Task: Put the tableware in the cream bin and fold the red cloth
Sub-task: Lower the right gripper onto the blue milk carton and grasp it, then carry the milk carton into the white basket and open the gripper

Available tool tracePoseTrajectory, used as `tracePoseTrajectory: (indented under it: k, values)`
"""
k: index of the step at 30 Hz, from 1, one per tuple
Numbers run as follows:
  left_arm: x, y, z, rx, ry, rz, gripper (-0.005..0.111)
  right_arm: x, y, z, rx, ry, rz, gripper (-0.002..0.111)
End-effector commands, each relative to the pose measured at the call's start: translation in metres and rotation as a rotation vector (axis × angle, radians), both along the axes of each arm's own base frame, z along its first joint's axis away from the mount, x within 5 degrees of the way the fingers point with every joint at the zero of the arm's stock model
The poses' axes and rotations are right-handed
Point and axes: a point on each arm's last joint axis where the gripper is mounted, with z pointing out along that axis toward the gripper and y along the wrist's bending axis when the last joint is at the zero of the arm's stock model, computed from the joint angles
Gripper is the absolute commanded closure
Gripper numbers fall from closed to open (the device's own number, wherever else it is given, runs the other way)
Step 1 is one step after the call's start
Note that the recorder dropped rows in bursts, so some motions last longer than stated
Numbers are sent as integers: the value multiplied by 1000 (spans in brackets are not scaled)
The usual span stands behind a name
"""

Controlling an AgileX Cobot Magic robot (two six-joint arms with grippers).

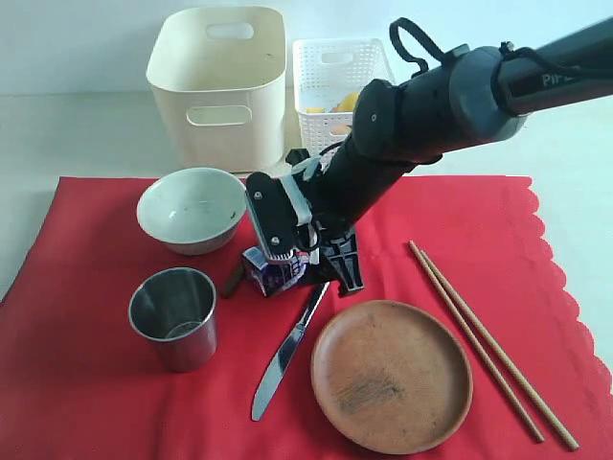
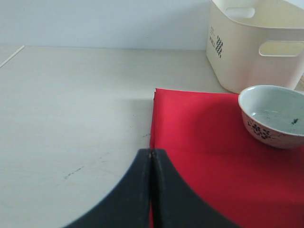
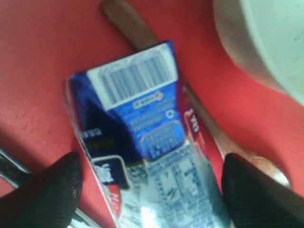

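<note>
The red cloth (image 1: 96, 383) lies spread on the table. On it stand a pale bowl (image 1: 192, 209), a steel cup (image 1: 174, 316), a knife (image 1: 287, 355), a brown plate (image 1: 391, 374) and chopsticks (image 1: 488, 340). The wooden spoon (image 3: 137, 33) lies partly under a blue-white milk carton (image 1: 273, 273). My right gripper (image 1: 311, 268) reaches down from the right and stands open, with a finger on either side of the carton (image 3: 142, 123). My left gripper (image 2: 152, 156) is shut and empty, above the cloth's (image 2: 199, 123) corner edge. The cream bin (image 1: 220, 81) stands behind the bowl.
A white lattice basket (image 1: 335, 81) with yellow food pieces stands to the right of the cream bin. Bare pale tabletop (image 2: 71, 104) lies left of the cloth. The right arm (image 1: 431, 105) crosses above the cloth's back middle.
</note>
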Motion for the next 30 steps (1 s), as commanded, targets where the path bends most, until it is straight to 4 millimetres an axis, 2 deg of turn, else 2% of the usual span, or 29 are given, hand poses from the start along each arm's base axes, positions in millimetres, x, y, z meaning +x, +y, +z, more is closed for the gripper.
tracePoseTrajectory:
  k: [1, 5, 11, 17, 25, 30]
  values:
    - [0, 0, 1, 3, -17, 2, 107, 0, 1, -4, -12, -9, 38, 52]
    - [0, 0, 1, 3, -17, 2, 107, 0, 1, -4, -13, -10, 40, 76]
    - [0, 0, 1, 3, -17, 2, 107, -1, -1, 1, -26, -19, 64, 107]
    - [0, 0, 1, 3, -17, 2, 107, -2, -2, 21, -23, -62, 87, 108]
    - [0, 0, 1, 3, -17, 2, 107, -6, -4, 56, 34, -95, 29, 108]
    - [0, 0, 1, 3, -17, 2, 107, -13, -9, 69, 10, -67, 56, 108]
